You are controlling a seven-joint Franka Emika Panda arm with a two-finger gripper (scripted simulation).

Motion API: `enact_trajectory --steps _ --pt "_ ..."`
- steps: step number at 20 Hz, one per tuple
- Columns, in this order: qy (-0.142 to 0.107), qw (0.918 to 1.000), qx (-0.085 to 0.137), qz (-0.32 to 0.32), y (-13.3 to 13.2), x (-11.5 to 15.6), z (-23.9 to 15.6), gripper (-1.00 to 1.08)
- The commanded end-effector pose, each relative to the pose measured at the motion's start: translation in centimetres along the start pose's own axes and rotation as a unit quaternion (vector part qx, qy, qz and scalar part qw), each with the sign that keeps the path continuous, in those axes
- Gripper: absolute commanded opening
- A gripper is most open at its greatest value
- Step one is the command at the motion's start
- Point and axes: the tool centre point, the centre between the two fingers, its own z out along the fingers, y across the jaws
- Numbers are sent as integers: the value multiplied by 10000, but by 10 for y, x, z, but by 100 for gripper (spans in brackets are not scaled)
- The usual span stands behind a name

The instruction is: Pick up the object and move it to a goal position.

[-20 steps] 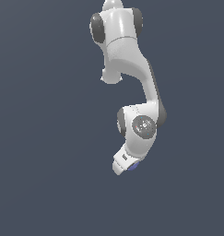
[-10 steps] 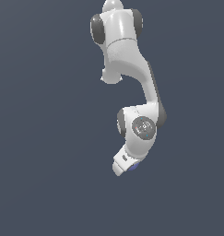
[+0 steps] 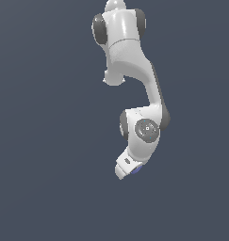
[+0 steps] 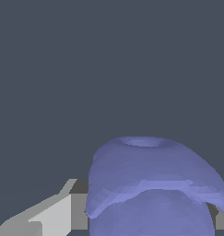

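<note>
We are looking at the white jointed robot arm hanging against a flat slate-grey backdrop, with no table or goal marker showing in either view. The white tool is sitting at the arm's low end, tilted toward the exterior view's left. The small periwinkle-blue lumpy matte blob is sitting right at the tool tip; in the exterior view we are seeing only a sliver of it peeking out beside the tool body. In the wrist view the blob is filling the near field, with a grey-white finger showing on one side and only a scrap of the other at the far edge. We are reading the jaws as narrowed onto the blob and holding it, though the actual contact faces are hidden behind the blob, so that is a judgement. Nothing is showing under the blob in either view, so we are judging it as lifted and carried, not resting on anything. Status as we are judging it: pick looks done, transport is the part in hand. Left: reach the goal position, which we cannot locate in these pictures, so we cannot say how close the blob is to it.
</note>
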Motion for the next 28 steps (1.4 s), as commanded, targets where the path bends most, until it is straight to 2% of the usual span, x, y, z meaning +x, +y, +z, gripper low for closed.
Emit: enact_trajectory --steps 1,13,28 --pt "3 10000 -2 0 0 -1 -2 -100" --pt "-1 10000 -5 1 -4 -29 -39 -100" --pt "-5 10000 -11 2 -14 -106 -143 -100"
